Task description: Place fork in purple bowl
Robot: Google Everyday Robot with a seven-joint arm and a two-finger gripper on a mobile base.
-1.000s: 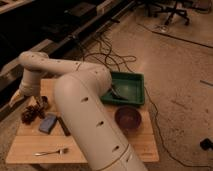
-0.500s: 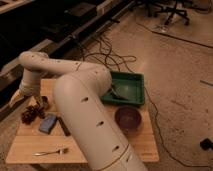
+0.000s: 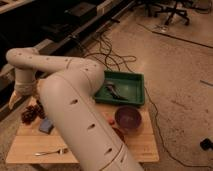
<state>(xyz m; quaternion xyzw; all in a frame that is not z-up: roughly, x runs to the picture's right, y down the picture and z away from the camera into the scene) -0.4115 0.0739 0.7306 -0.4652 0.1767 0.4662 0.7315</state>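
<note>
A slim silver fork (image 3: 50, 151) lies near the front left edge of the wooden table (image 3: 25, 142), tines pointing right. Toward the right of the table stands the dark purple bowl (image 3: 128, 117), upright with nothing in it. My big white arm sweeps up from the bottom middle, bends left, and drops to the gripper (image 3: 16, 100) at the table's far left edge. The gripper hangs well behind the fork and far left of the bowl. It looks open and holds nothing.
A green tray (image 3: 125, 87) with a dark utensil (image 3: 112, 90) sits at the table's back right. A blue block (image 3: 46, 125) and a brown-red cluster (image 3: 29, 114) lie at the left. A red-orange bowl (image 3: 119, 134) peeks from behind my arm. Cables (image 3: 102, 50) trail across the floor behind.
</note>
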